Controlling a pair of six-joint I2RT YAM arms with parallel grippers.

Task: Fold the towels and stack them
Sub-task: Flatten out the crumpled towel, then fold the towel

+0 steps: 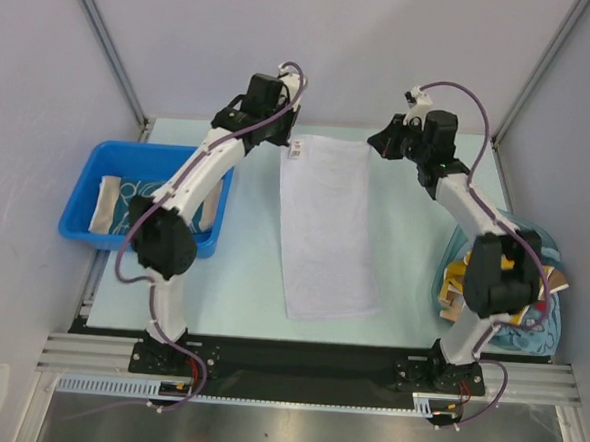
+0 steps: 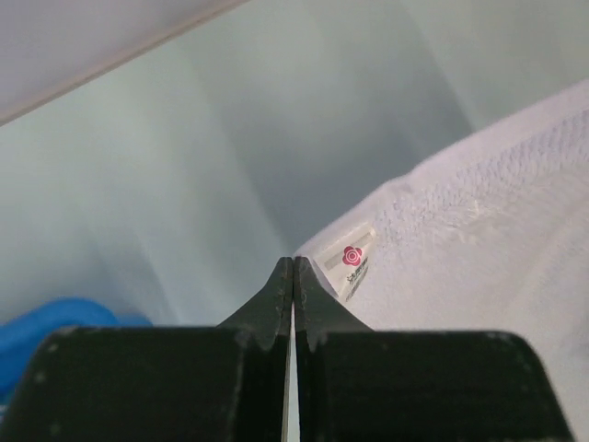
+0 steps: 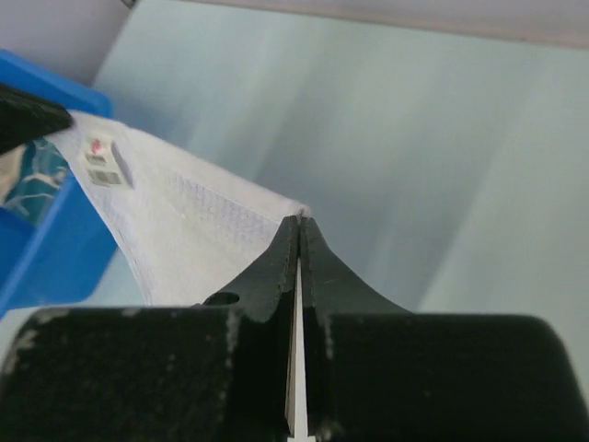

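Note:
A plain pale lavender-white towel point(image 1: 325, 228) is held up by its far corners over the table's middle, with a small label point(image 1: 295, 152) at its far left corner. My left gripper point(image 1: 287, 140) is shut on that far left corner; the left wrist view shows its tips point(image 2: 293, 263) pinching the towel's point(image 2: 479, 239) edge beside the label point(image 2: 352, 259). My right gripper point(image 1: 374, 143) is shut on the far right corner, and its tips point(image 3: 300, 219) pinch the towel point(image 3: 184, 221) there. The label point(image 3: 103, 161) also shows in the right wrist view.
A blue bin point(image 1: 109, 151) at the left holds a teal towel with white swirls point(image 1: 136, 193) and a pale folded cloth point(image 1: 104, 202); the bin point(image 3: 55, 249) also shows in the right wrist view. A clear basket point(image 1: 551, 247) at the right holds brown, orange and light blue towels point(image 1: 458, 283).

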